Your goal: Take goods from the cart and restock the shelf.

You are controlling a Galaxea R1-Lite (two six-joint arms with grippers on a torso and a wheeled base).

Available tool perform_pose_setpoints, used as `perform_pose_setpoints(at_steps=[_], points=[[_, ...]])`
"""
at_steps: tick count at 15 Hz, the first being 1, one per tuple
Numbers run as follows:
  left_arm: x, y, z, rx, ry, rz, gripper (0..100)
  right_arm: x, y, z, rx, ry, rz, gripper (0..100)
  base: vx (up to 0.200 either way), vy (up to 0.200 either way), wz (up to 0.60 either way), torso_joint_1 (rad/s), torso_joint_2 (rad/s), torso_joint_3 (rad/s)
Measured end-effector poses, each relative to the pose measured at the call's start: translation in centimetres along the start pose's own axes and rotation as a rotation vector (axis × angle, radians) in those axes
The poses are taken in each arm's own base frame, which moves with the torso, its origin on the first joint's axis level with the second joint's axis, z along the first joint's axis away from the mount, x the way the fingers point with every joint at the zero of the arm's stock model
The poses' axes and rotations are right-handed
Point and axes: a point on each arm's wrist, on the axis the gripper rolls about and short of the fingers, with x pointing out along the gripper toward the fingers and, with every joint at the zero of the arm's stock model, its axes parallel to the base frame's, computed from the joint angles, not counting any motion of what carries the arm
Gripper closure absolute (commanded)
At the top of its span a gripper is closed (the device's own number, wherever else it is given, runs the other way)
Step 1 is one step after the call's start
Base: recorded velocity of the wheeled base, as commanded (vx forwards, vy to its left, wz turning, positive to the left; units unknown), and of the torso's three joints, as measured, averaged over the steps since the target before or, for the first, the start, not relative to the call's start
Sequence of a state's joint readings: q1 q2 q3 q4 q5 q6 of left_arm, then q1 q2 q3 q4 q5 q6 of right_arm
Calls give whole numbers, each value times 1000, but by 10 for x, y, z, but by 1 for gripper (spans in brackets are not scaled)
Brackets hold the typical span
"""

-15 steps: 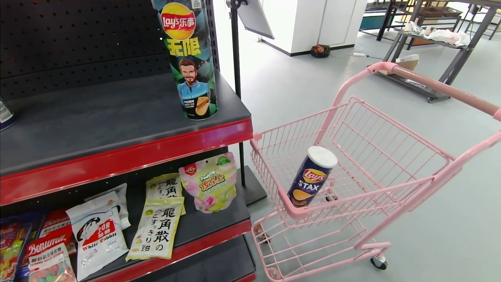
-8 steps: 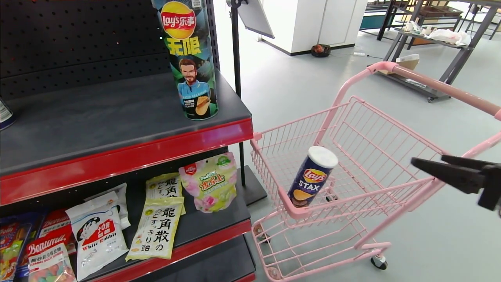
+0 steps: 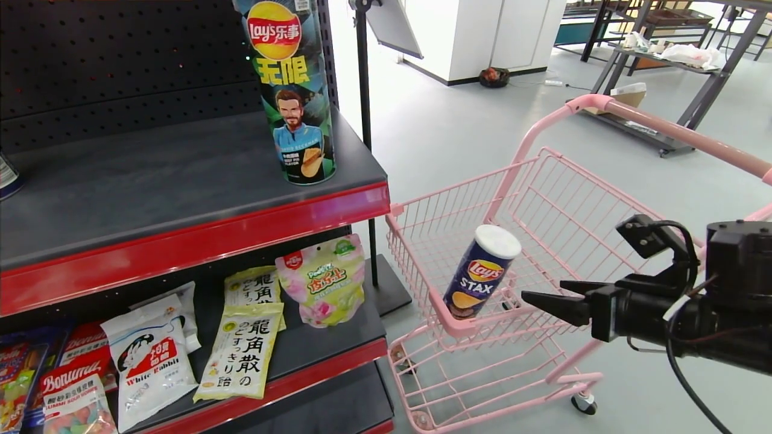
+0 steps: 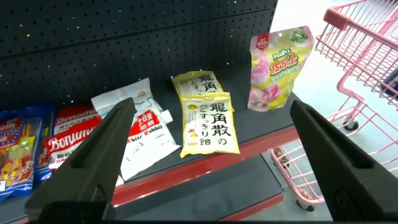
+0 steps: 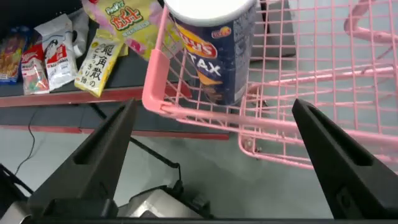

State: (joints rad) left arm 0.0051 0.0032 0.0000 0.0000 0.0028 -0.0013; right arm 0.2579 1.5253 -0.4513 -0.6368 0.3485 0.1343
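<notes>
A dark blue cylindrical chip can with a white plastic lid (image 3: pixel 481 271) leans tilted inside the basket of a pink wire shopping cart (image 3: pixel 654 128), its base tucked into the basket corner nearest the shelving and its lid tipped up toward the middle. The right gripper (image 3: pixel 541 290) hangs just beside this can over the cart's near rim, its black fingers pointing at the can, spread wide and holding nothing. In the right wrist view the can stands beyond and between the two fingers, not touching them. The left gripper (image 4: pixel 211 106) faces the lower board of a dark grey metal shelf with red front edges (image 3: pixel 181 244); its fingers are also splayed apart and empty. On that lower board lie a pink-and-green snack pouch (image 3: pixel 322 280) propped upright, two yellow flat candy packets (image 3: pixel 244 352) overlapping each other, and a white sweet bag (image 3: pixel 151 355) beside them. On the upper board a tall green-and-black chip tube (image 3: pixel 295 96) stands upright near the end closest to the cart.
</notes>
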Motion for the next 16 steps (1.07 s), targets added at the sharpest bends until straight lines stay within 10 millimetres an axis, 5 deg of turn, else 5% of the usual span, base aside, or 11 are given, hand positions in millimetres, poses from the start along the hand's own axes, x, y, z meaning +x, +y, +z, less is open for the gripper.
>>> perform_pose_setpoints(at_steps=[16], points=[[0,0,0,0,0,0,0,97,-17,10,-29,23,42,0,0,0,0,0,0,0]])
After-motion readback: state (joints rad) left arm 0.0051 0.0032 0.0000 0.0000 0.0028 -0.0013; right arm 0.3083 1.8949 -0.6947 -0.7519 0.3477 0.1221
